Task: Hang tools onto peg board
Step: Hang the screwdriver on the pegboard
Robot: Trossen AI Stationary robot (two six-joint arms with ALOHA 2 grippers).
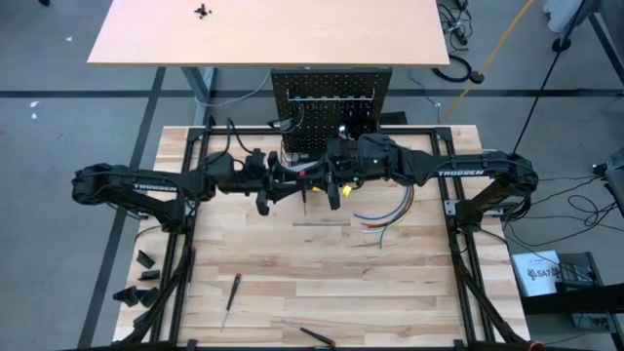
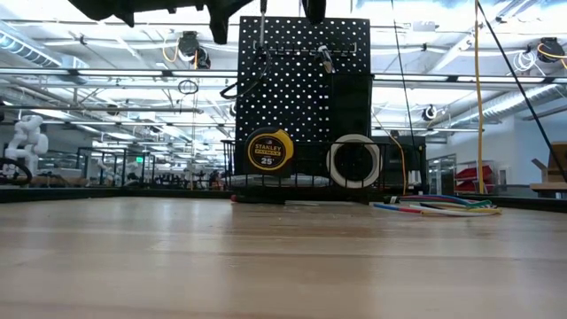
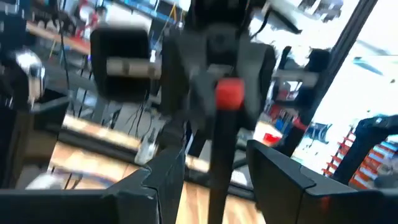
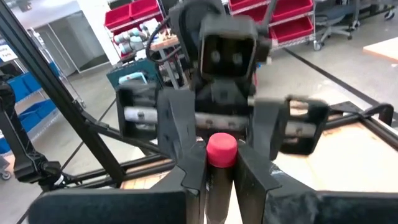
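Observation:
A screwdriver with a black handle and a red cap (image 4: 221, 149) is held high above the table, in front of the peg board (image 1: 331, 102), between my two grippers. Its thin shaft (image 1: 304, 200) points down and also shows in the low view (image 2: 263, 22). My right gripper (image 4: 221, 174) is shut on the handle. My left gripper (image 3: 217, 183) faces it from the table's left and is open. Its two fingers stand on either side of the handle (image 3: 219, 162) without touching it. A yellow tape measure (image 2: 269, 149) and a white tape roll (image 2: 353, 161) sit in the board's wire basket. My right gripper pinches the screwdriver's black handle (image 4: 219, 180) between its two fingers, just below the red cap. It comes about level from the table's right, with the fingers across the handle. The screwdriver is lifted clear, roughly upright, cap up and shaft hanging below.
A bundle of curved coloured wires (image 1: 385, 214) lies on the table right of centre. Two screwdrivers (image 1: 232, 297) (image 1: 314, 334) lie near the front edge. Small black parts (image 1: 144, 261) lie by the left frame. A wrench (image 2: 326, 60) hangs on the board.

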